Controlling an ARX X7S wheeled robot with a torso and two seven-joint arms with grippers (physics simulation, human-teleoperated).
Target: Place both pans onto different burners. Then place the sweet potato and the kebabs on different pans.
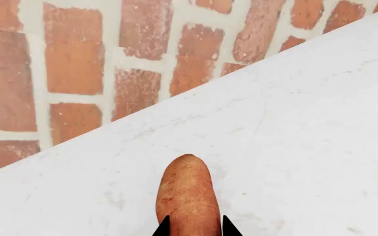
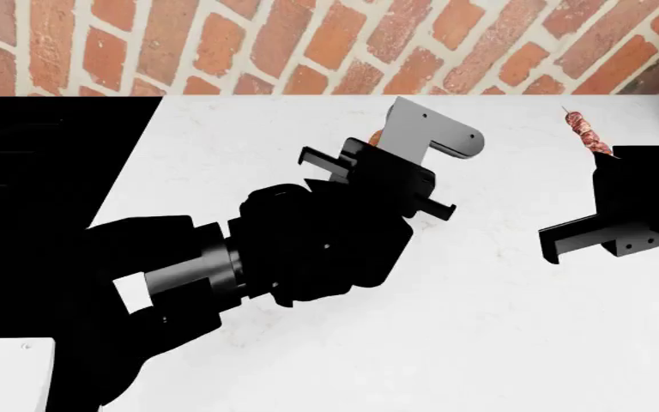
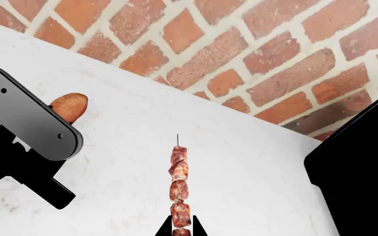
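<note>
Grippers were set low over the counter [image 2: 513, 343], apparently for pickup. Left gripper [image 1: 194, 227] fingertips flanked the sweet potato [image 1: 186, 194], grip not confirmable. Right gripper [image 3: 181, 227] fingertips bracketed the kebabs [image 3: 179, 189], closure likewise unclear. Brick wall [image 2: 306, 43] lay beyond.

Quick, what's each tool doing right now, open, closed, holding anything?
Left tool: fingertips either side of the sweet potato; whether it grips cannot be told.
Right tool: fingertips flank the kebabs; grip cannot be told.
</note>
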